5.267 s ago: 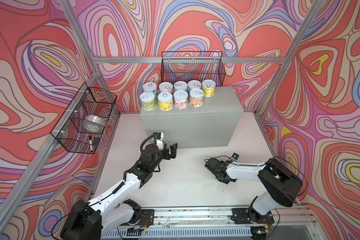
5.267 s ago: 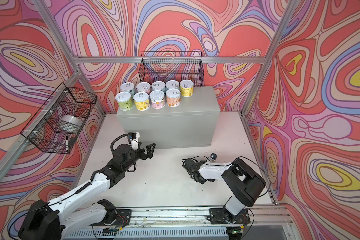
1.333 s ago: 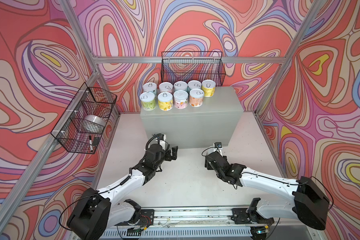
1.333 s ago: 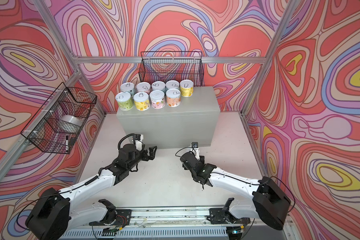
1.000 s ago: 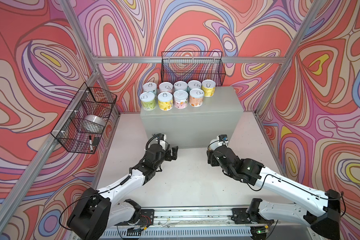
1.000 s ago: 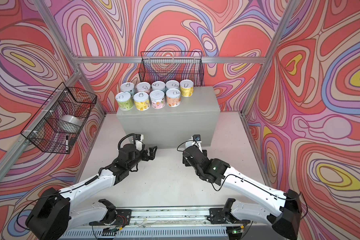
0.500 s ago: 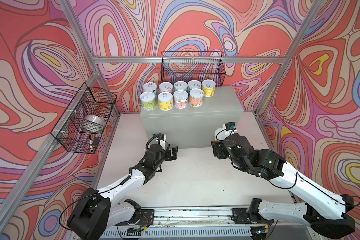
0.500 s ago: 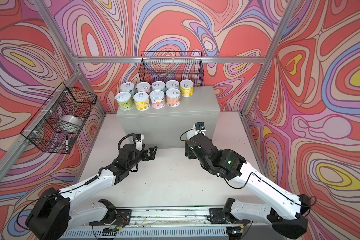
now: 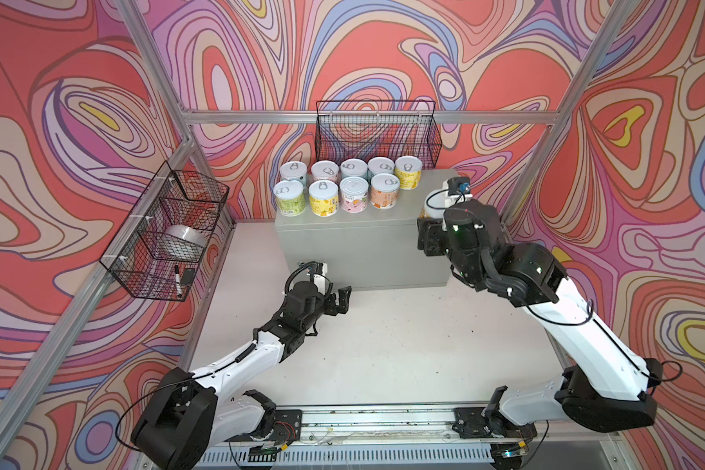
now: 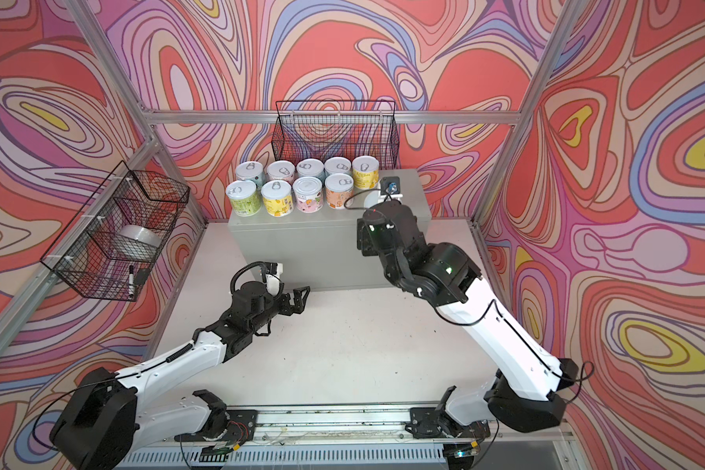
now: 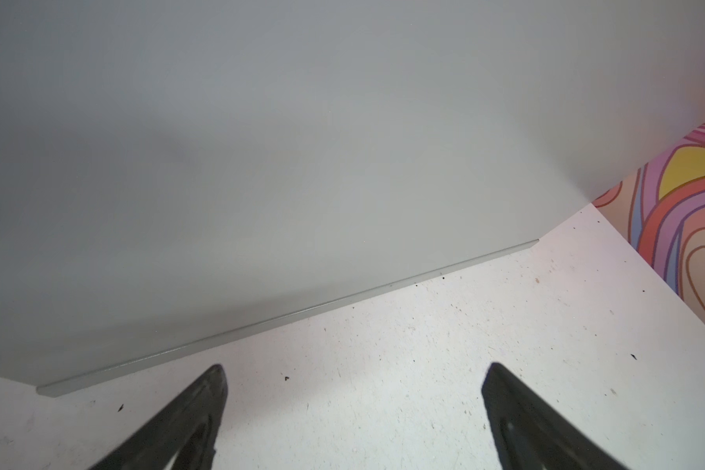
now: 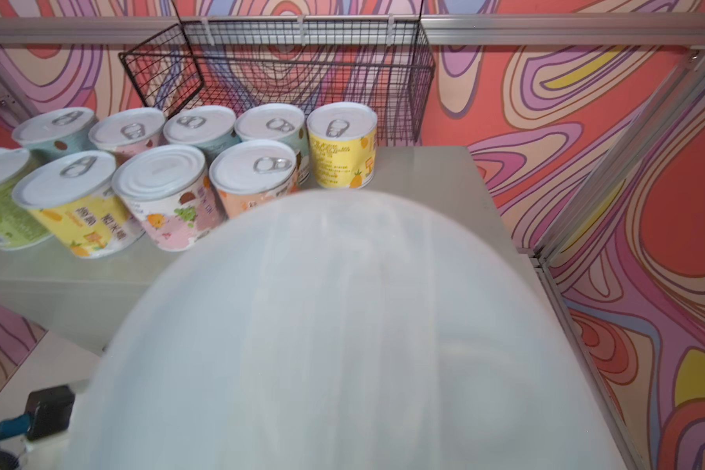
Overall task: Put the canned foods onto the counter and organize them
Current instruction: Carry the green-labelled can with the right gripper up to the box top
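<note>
Though the fingers of your right gripper (image 9: 430, 223) are hidden behind the wrist in both top views, you can see that it is clamped on the tenth can (image 9: 434, 204). That can hangs in the air at the gripper, lid up, above the front right part of the counter (image 9: 359, 248) and clear of its top. In your right wrist view the can's pale lid sits so close to the lens that it fills most of the picture as a blur.

The other nine canned foods (image 9: 354, 195) stand upright on the left and middle of the counter's flat top, packed in two rows. The back row has five and ends on the right in a yellow can (image 9: 408, 173). The front row has four, reading green, yellow, pink and orange from the left. Your carried can is to the right of the orange can (image 9: 383, 196), near it but not touching.

Your left gripper (image 9: 340, 300) stands wide open with nothing between its fingers. It sits low over the white floor (image 11: 383, 407), facing the counter's front face near its bottom edge, well apart from every can. A black wire basket (image 9: 377, 134) hangs on the back wall just behind the back row.
</note>
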### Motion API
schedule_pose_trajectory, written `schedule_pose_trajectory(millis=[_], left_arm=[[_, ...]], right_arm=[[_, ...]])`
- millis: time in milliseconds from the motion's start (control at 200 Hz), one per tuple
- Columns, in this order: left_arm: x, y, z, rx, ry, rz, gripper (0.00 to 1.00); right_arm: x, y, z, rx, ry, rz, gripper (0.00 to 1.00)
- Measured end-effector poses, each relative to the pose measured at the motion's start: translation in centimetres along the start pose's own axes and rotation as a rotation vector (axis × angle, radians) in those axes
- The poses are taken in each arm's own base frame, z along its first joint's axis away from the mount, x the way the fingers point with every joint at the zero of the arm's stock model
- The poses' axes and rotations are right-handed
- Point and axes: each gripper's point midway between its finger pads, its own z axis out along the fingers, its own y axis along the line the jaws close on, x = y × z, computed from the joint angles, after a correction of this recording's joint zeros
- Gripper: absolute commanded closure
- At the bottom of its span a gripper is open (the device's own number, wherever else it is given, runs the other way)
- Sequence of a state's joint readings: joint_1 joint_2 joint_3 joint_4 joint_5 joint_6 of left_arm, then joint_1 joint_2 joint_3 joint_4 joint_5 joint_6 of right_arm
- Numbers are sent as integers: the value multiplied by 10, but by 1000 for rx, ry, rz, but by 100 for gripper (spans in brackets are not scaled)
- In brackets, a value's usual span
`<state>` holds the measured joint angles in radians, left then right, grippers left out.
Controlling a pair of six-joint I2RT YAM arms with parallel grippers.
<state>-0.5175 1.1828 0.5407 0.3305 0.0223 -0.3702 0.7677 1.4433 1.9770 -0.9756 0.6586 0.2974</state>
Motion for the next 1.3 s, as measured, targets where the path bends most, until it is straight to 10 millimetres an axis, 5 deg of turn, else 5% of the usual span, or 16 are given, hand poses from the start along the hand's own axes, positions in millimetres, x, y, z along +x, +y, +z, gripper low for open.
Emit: schedule_pose_trajectory(millis=[160,621,1082,1297], left_arm=[[-8,-5,-5,24,-25,-1,2],[-23,-17,-18,63,-75,11,2],[-21,-18,-22,52,-68,35,2],[-20,-15,-22,38,-67,37,2]], right_arm=[[-9,-26,33,86,19,-6,100],[7,-31,111,56,127,12,100],[17,-7,152,-22,164,27,100],[17,-6,154,-22,162,28,58]])
